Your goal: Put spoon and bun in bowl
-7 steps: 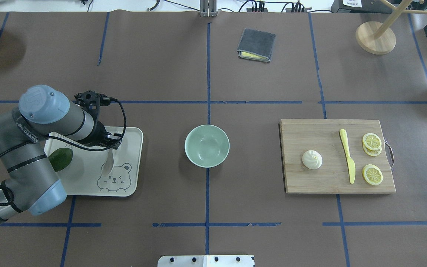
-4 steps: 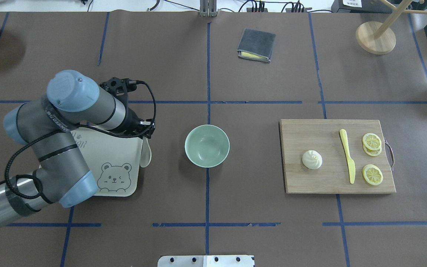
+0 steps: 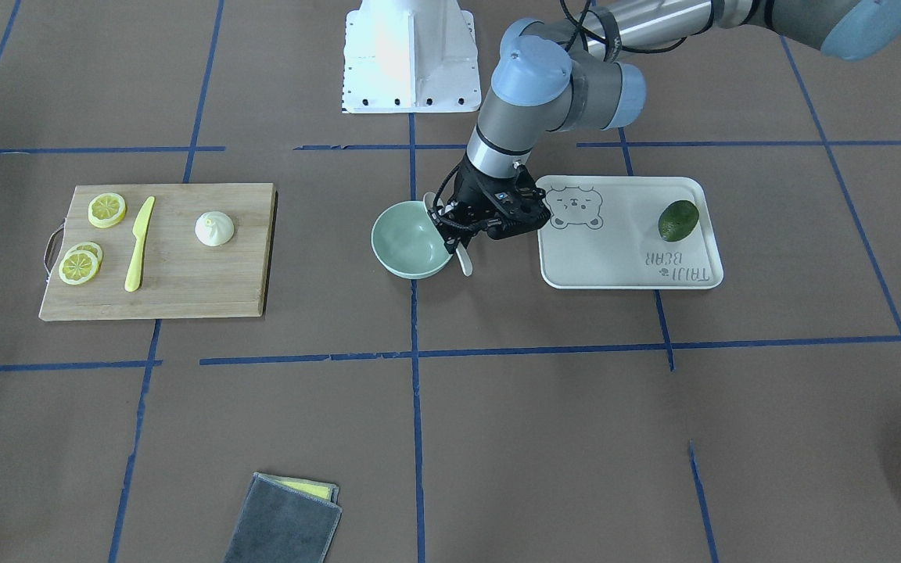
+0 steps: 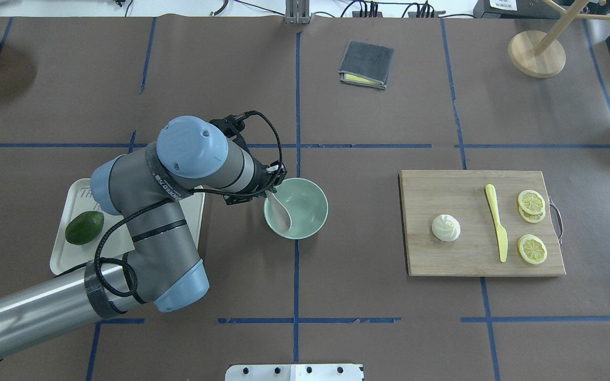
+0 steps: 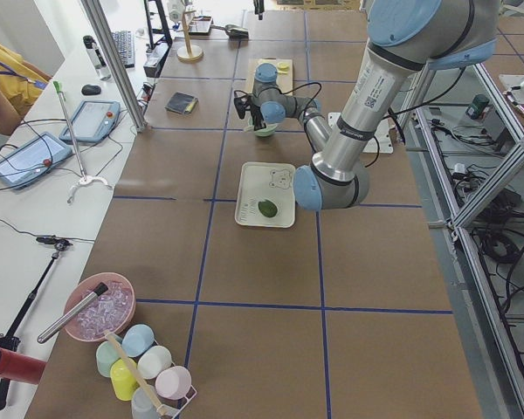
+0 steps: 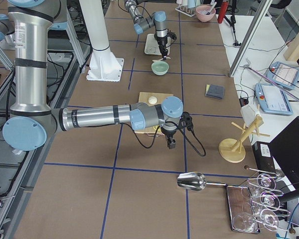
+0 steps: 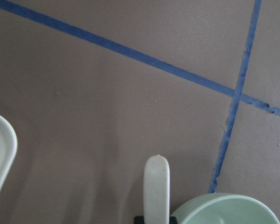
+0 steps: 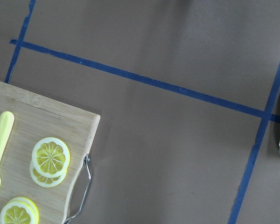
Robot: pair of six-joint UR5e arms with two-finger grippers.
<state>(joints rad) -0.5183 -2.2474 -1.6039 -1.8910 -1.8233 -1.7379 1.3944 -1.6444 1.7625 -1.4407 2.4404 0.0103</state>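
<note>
The pale mint-green bowl [image 4: 320,200] stands at the table's middle. My left gripper [image 4: 271,194] is shut on the pale spoon [image 4: 280,216] at the bowl's left rim, and the scoop hangs over the bowl's inside. In the front view the gripper [image 3: 455,234] holds the spoon [image 3: 464,262] beside the bowl [image 3: 403,252]. The left wrist view shows the spoon's handle [image 7: 157,189] and the bowl's rim [image 7: 226,204]. The white pleated bun [image 4: 446,228] lies on the wooden cutting board [image 4: 458,259]. My right gripper [image 6: 170,144] hovers past the board's right end; I cannot tell whether it is open or shut.
The beige bear-print tray [image 4: 66,258] with a dark green avocado [image 4: 84,227] lies left of the bowl, partly under my left arm. A yellow knife [image 4: 496,222] and lemon slices [image 4: 531,248] share the board. A grey cloth [image 4: 366,64] and a wooden stand [image 4: 536,53] are at the back.
My left arm has carried the spoon rightward from the tray, past its right edge, to the bowl's left rim. The bun and bowl have not moved.
</note>
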